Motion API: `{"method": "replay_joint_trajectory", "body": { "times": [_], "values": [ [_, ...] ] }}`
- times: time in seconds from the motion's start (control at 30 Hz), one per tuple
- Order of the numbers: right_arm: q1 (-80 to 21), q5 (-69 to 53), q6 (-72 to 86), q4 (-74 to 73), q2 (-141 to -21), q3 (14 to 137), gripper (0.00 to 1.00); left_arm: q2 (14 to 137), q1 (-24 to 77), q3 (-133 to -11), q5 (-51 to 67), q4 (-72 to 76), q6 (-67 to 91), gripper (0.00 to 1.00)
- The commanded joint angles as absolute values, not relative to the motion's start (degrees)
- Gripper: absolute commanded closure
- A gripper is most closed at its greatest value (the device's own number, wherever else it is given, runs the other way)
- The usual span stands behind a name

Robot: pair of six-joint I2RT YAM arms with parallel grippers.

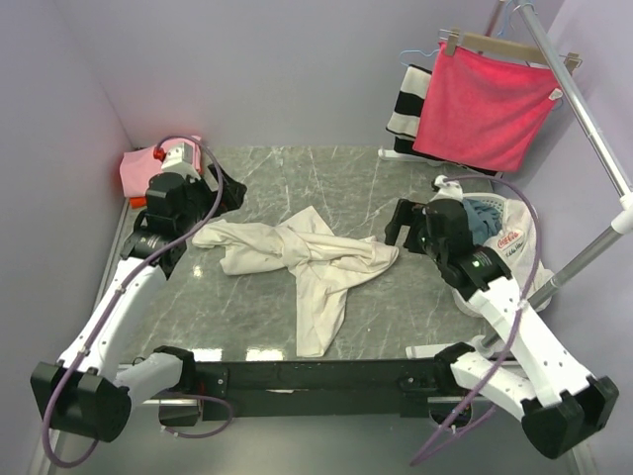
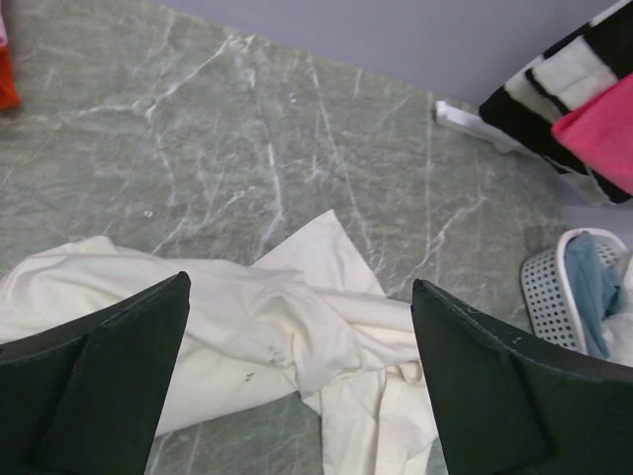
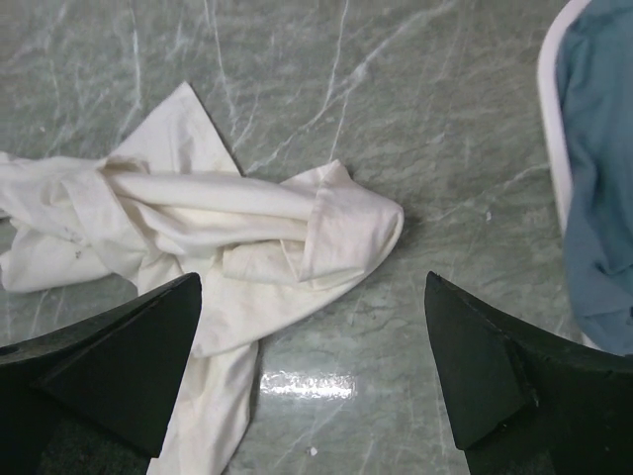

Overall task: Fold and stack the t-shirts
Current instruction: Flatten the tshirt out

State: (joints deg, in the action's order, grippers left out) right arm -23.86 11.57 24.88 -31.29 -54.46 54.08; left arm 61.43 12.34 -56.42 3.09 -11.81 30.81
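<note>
Cream tee [image 1: 297, 259] lies twisted at frame centre; left gripper [image 2: 299, 292] and right gripper [image 3: 312, 287] flank it, jaws wide and empty, probably ready to pull it flat.

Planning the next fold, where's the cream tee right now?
Top view: the cream tee lies crumpled in the middle of the table, between the left end effector and the right end effector.

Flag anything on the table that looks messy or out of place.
The cream t-shirt lies twisted and bunched in the middle of the table, its centre wound like a rope instead of spread flat. The left end effector and right end effector stand open on either side, holding nothing.
</note>
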Motion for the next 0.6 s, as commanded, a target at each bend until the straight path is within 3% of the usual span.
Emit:
{"method": "replay_joint_trajectory", "body": {
  "times": [0.0, 0.2, 0.43, 0.57],
  "values": [
    [-23.6, 15.6, 23.4, -31.0, -48.2, 54.1, 0.0, 57.6, 13.9, -57.0, 1.3, -10.8, 30.7, 0.01],
    [-23.0, 15.9, 21.1, -32.8, -49.5, 57.8, 0.0, 56.1, 15.5, -63.2, -2.0, -15.5, 27.4, 0.01],
    [-23.0, 16.0, 20.8, -30.9, -49.5, 55.1, 0.0, 56.5, 16.3, -59.2, 0.2, -11.0, 29.6, 0.01],
    [-23.0, 16.4, 20.6, -31.0, -50.5, 55.5, 0.0, 56.1, 16.3, -58.4, -5.2, -12.9, 28.2, 0.01]
  ]
}}
